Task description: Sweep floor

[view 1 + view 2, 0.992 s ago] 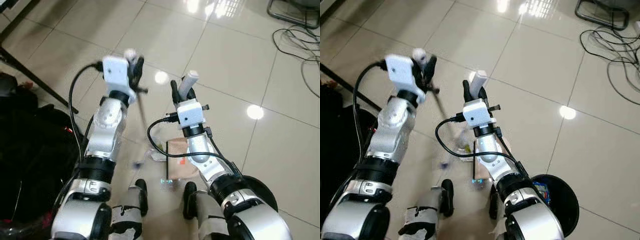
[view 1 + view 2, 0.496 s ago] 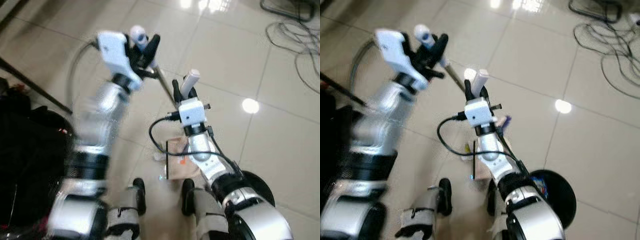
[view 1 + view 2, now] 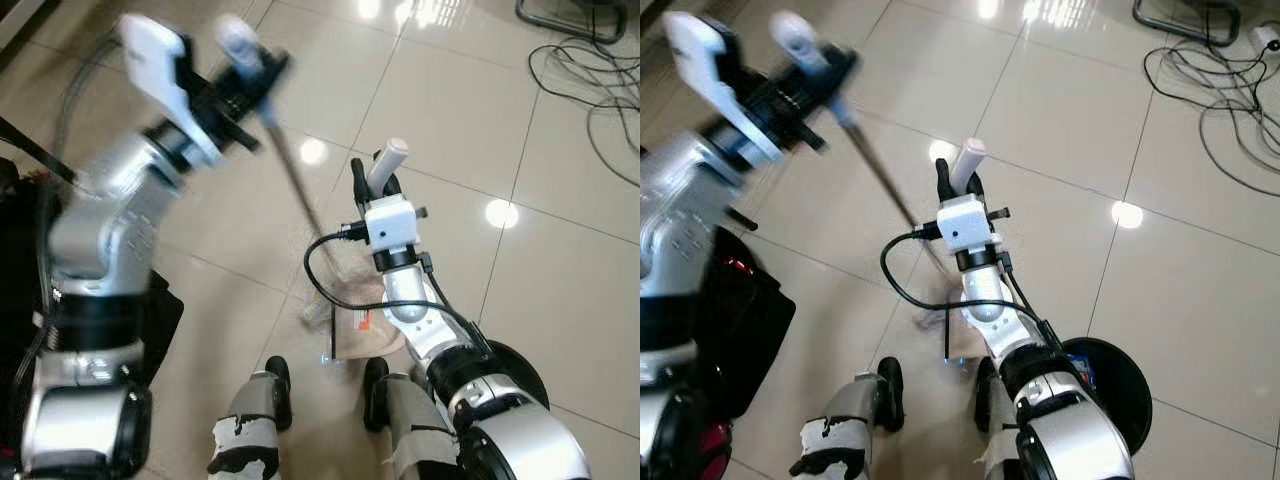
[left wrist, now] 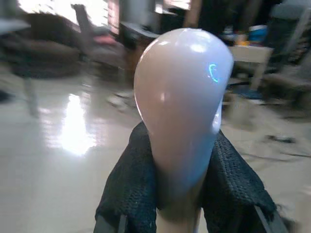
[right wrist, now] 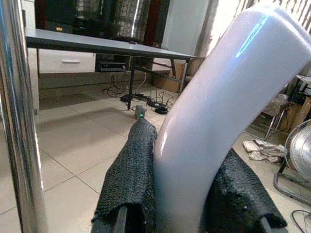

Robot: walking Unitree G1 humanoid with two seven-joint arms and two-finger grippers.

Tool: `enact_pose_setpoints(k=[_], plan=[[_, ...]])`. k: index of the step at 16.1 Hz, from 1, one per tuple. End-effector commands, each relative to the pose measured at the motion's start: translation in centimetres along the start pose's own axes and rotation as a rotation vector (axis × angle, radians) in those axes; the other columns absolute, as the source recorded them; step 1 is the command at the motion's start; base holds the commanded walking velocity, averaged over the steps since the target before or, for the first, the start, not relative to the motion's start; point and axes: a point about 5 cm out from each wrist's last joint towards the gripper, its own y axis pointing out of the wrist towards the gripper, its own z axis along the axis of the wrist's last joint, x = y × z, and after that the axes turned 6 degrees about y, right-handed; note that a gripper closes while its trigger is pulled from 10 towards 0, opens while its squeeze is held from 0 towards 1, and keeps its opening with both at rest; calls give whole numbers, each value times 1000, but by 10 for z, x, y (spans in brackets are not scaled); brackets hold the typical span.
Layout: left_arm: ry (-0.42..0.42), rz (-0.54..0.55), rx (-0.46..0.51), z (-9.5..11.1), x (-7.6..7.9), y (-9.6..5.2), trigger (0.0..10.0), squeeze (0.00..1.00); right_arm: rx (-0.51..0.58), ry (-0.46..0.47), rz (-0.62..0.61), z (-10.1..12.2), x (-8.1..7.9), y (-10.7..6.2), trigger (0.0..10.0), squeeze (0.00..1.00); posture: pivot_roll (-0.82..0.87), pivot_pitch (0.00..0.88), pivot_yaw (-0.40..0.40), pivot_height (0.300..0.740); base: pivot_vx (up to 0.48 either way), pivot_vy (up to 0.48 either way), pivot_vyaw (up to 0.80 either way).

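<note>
Left pincer (image 3: pixel 245 70) clamps the broom handle (image 3: pixel 292 180); right pincer (image 3: pixel 372 180) clamps the dustpan handle (image 3: pixel 385 163); no legible writing

Silver arms, white wrist boxes, black looping cables, black mesh-padded fingers (image 5: pixel 133 170).

Open tile floor (image 3: pixel 560 290) ahead/right; cables (image 3: pixel 590 90) far right, black bag (image 3: pixel 740 310) blocks left.

Both eye views look steeply down from the head at the tiled floor (image 3: pixel 520 110), sharing both arms, slightly offset. Each wrist view sits close behind its end effector, facing out level across the room: left end effector (image 4: pixel 179 194), right end effector (image 5: pixel 187 194).
</note>
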Motion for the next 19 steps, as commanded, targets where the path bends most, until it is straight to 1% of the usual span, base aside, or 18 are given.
enact_pose_setpoints(k=[1,2,3,4,5,6,7,8,9,10,11,12,13,14,16,17,18,19], plan=[[59,44,35,8,-7,-2,10000,0,-37,7,22,-7,-4,-10,10000,0,261,357,22,740,0,0,0],[112,82,0,1,-9,-4,10000,0,-39,13,19,-7,-4,-11,10000,0,255,351,19,740,0,0,0],[186,96,-76,-17,-5,-9,10000,0,-41,16,8,-8,-2,-14,10000,0,246,344,20,740,0,0,0],[211,72,-131,-32,2,-14,10000,0,-37,20,-7,-7,1,-14,10000,0,243,344,19,740,0,0,0],[221,59,-150,-37,5,-16,10000,0,-34,23,-15,-7,2,-14,10000,0,243,344,17,740,0,0,0],[250,41,-205,-54,14,-21,10000,0,-15,72,-56,-3,9,-11,10000,0,242,340,15,740,0,0,0],[256,40,-215,-58,16,-22,10000,0,-8,87,-65,-2,11,-11,10000,0,242,340,15,740,0,0,0],[249,45,-262,-75,27,-31,10000,0,44,150,-111,8,19,-5,10000,0,214,338,11,740,0,0,0],[251,71,-296,-85,30,-38,10000,0,79,209,-139,16,24,-1,10000,0,205,339,7,740,0,0,0],[261,101,-313,-88,27,-42,10000,0,88,233,-148,19,24,-1,10000,0,198,337,3,740,0,0,0],[304,166,-342,-91,17,-49,10000,0,83,274,-159,20,23,-2,10000,0,192,329,-3,740,0,0,0],[334,204,-351,-90,10,-52,10000,0,71,291,-154,19,20,-3,10000,0,195,327,-5,740,0,0,0],[361,237,-355,-87,2,-54,10000,0,64,290,-135,18,17,-4,10000,0,204,326,-12,740,0,0,0],[405,288,-360,-81,-13,-57,10000,0,61,297,-103,19,12,-5,10000,0,208,322,-18,740,0,0,0],[434,313,-358,-77,-22,-60,10000,0,72,305,-75,23,13,-4,10000,0,206,312,-26,740,0,0,0],[457,332,-366,-76,-27,-65,10000,0,102,282,-46,29,18,-2,10000,0,207,310,-29,740,0,0,0],[465,341,-370,-77,-28,-67,10000,0,119,263,-35,32,21,-2,10000,0,205,309,-30,740,0,0,0],[462,357,-375,-80,-27,-70,10000,0,145,222,-30,36,29,-1,10000,0,193,304,-35,740,0,0,0]])
